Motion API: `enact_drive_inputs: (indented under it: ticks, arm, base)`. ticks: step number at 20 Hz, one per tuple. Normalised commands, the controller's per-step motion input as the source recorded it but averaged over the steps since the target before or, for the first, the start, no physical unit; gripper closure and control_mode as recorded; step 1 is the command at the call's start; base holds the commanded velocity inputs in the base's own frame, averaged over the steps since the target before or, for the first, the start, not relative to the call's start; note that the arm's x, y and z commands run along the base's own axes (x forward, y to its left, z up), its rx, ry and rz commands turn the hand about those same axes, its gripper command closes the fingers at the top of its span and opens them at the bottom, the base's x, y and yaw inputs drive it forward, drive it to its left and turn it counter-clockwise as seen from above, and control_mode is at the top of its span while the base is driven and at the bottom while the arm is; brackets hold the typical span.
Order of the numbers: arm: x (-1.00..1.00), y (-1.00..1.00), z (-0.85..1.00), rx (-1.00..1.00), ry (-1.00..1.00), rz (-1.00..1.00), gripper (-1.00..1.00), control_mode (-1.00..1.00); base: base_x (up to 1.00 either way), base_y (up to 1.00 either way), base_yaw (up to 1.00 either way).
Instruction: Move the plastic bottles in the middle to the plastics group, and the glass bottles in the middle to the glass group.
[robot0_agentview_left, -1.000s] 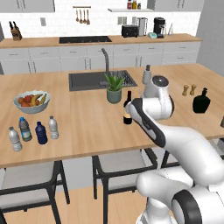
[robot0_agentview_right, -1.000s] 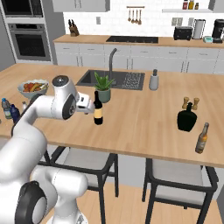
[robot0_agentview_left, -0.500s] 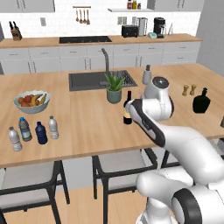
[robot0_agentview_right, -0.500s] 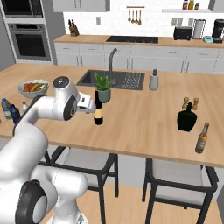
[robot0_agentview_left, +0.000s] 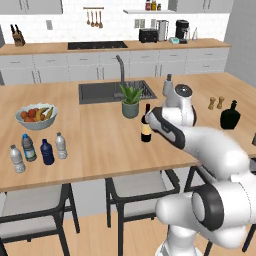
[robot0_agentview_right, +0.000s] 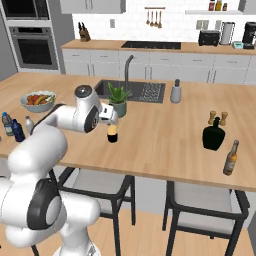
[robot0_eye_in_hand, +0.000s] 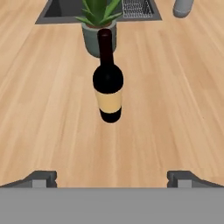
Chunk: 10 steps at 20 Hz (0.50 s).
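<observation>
The wine bottle (robot0_eye_in_hand: 108, 83) stands upright on the wooden worktop (robot0_agentview_left: 100, 145), just in front of the potted plant (robot0_agentview_left: 130, 99) by the sink (robot0_agentview_left: 100, 91), and apart from both groups; that leaves it as the middle item with no home yet. The hand (robot0_eye_in_hand: 111, 177) hovers near it with its fingertips spread fully wide and nothing between them, the bottle centred ahead in the hand view. That spread and alignment look like a set-up for closing around the bottle's upper part, probably near the neck and shoulder, above the cream-yellow label.

The squat black bottle (robot0_agentview_right: 213, 136) sits far along the worktop on the robot's right, beside the salt and pepper shakers (robot0_agentview_right: 218, 117); judging by the task, this is where the wine bottle belongs. At the opposite end, near the fruit bowl (robot0_agentview_left: 35, 116), the small bottles cluster together, the dark blue bottle (robot0_agentview_left: 47, 152) among the clear ones, so the plastics seem sorted already
</observation>
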Motion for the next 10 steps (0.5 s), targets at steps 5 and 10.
enact_drive_inputs:
  ticks: [5,10]
  arm:
    - [0.40,-0.08,0.00,0.00,0.00,0.00,-1.00,-1.00]
    - [0.33,0.02,0.00,0.00,0.00,0.00,-1.00,-1.00]
  base:
    - [0.00,0.00,0.00]
    - [0.00,0.00,0.00]
